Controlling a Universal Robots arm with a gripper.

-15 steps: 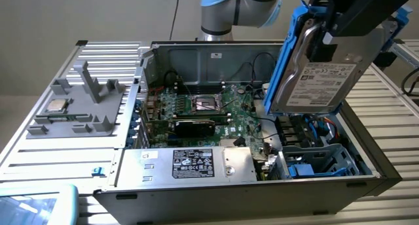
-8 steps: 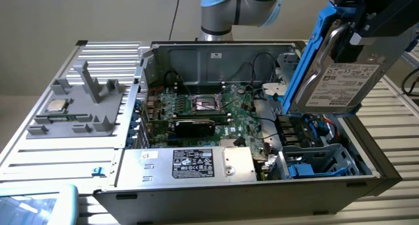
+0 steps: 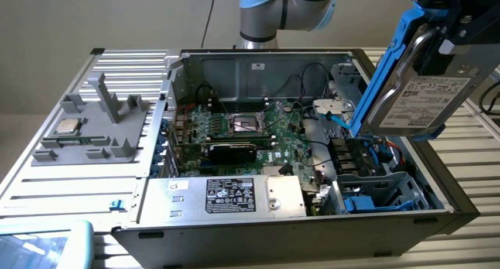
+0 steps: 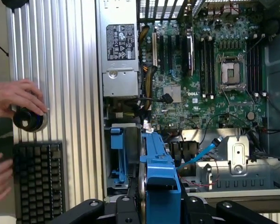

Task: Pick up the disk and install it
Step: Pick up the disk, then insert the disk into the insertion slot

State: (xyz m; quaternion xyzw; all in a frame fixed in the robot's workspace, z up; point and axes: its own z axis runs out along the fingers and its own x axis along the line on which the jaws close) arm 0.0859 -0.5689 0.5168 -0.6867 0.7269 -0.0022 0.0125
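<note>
Jaws pinching blue frame of disk (image 3: 418, 99) from both sides; gripper (image 3: 455, 39) holds it clear of all surfaces. Disk tilted, white label toward exterior camera, hanging above open computer case (image 3: 234, 70) at exterior view's right. Below disk, inside case: blue drive bracket (image 3: 367, 201) in grey bay. Motherboard (image 3: 250, 134) exposed mid-case; power supply (image 3: 234, 196) along near wall. CPU chip (image 3: 67, 126) on grey fixture (image 3: 93, 146), well apart at exterior view's left. Wrist view: person's hand (image 4: 14, 95) on black knob (image 4: 30, 120), keyboard (image 4: 37, 179) beside.
</note>
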